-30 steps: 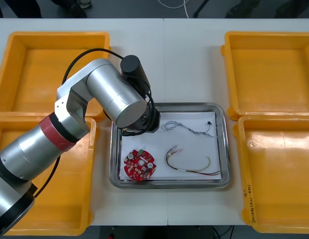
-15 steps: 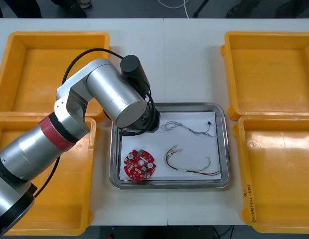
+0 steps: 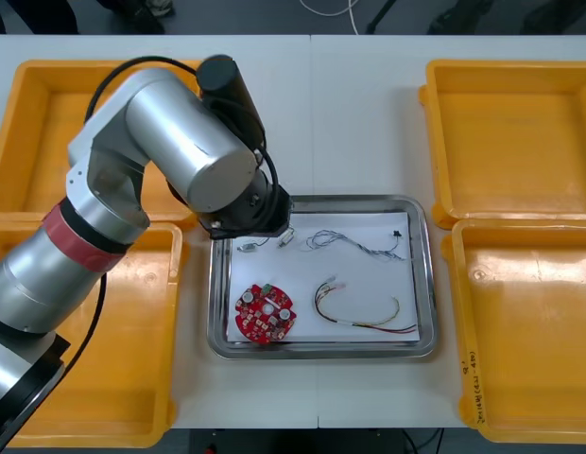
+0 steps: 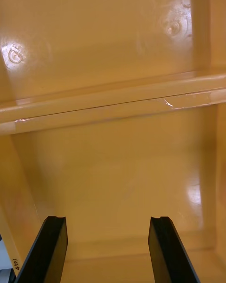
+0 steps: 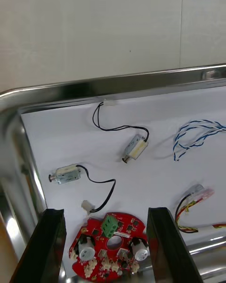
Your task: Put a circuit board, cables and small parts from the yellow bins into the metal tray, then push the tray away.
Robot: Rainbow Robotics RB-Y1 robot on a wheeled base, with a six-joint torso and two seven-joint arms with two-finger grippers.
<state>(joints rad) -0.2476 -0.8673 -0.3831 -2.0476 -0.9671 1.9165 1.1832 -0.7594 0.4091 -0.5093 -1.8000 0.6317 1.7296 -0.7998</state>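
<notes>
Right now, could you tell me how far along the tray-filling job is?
Done: the circuit board, blue and white cable, red and yellow cable and two small metal parts lie in the tray. In hand: nothing; the left gripper hangs open above the tray, and the right gripper sits open over a yellow bin. Left: pushing the tray away.
</notes>
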